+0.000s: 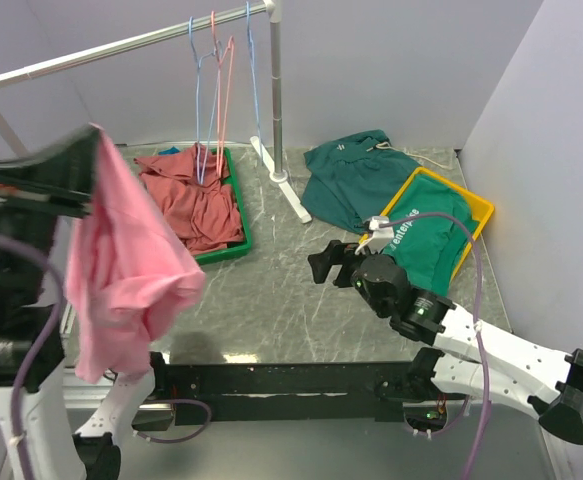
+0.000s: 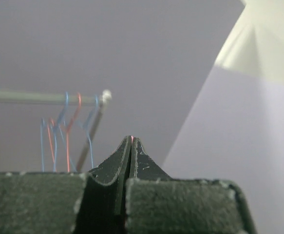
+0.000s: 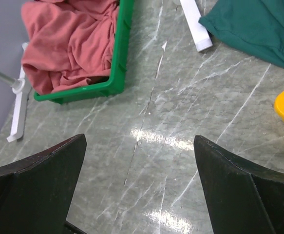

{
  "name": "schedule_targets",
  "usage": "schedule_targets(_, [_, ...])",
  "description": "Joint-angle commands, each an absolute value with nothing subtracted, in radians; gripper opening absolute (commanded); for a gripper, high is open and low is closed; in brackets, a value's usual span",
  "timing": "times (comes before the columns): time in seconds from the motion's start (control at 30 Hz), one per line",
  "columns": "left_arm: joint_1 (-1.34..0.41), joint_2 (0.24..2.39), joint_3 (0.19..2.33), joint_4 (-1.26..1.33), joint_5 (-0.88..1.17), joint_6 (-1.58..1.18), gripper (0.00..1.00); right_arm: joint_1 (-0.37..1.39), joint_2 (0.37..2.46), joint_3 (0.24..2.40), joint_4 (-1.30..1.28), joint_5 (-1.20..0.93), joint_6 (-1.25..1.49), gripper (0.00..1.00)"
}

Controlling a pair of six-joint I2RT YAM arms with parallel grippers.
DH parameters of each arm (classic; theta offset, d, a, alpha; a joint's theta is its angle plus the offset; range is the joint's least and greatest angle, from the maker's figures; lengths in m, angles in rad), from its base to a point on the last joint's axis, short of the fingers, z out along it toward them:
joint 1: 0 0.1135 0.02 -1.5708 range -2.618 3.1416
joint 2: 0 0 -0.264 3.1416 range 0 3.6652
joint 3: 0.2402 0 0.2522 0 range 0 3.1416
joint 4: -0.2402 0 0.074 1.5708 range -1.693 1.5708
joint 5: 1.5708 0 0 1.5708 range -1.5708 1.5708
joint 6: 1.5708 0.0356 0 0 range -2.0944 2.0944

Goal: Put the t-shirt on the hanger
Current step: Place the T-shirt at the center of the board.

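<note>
The bright pink t-shirt [image 1: 121, 270] hangs in loose folds high above the table's left side. My left gripper [image 1: 93, 140] is raised and shut on its top edge. In the left wrist view the left gripper [image 2: 131, 139] has its jaws pressed together, with only a pink sliver of cloth at the tips. A light-blue wire hanger [image 1: 199, 110] hangs on the rail at the back, also seen blurred as the hanger [image 2: 64, 114]. My right gripper [image 1: 336, 262] hovers low over the bare table at mid right. Its jaws [image 3: 139, 139] stand wide open and hold nothing.
A pink wire hanger [image 1: 223, 90] and another blue one [image 1: 252, 70] share the rail. A green tray [image 1: 241, 215] holds a brick-red shirt [image 1: 196, 200]. A yellow tray [image 1: 476, 205] holds a dark green shirt [image 1: 426, 240]; another green shirt [image 1: 356, 175] lies behind. The rack's post [image 1: 276, 100] stands mid back.
</note>
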State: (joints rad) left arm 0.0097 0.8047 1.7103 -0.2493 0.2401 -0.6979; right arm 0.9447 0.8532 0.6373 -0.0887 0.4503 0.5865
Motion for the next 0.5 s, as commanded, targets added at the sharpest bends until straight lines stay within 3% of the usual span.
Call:
schedule_targets(0.0, [0.018,0.733,1.467,-0.149,0.454,-0.816,0.01,0.95,0.798,0.632,-0.058,0.462,0.595,0.99])
schedule_targets(0.23, [0.018,0.582,1.166,-0.042,0.526,-0.92,0.01,0.95,0.723,0.591,-0.054,0.454,0.607,0.97])
schedule_targets(0.47, [0.006,0.568,1.086,-0.006,0.575,-0.974,0.01,0.95,0.695,0.537,-0.002,0.4,0.609,0.95])
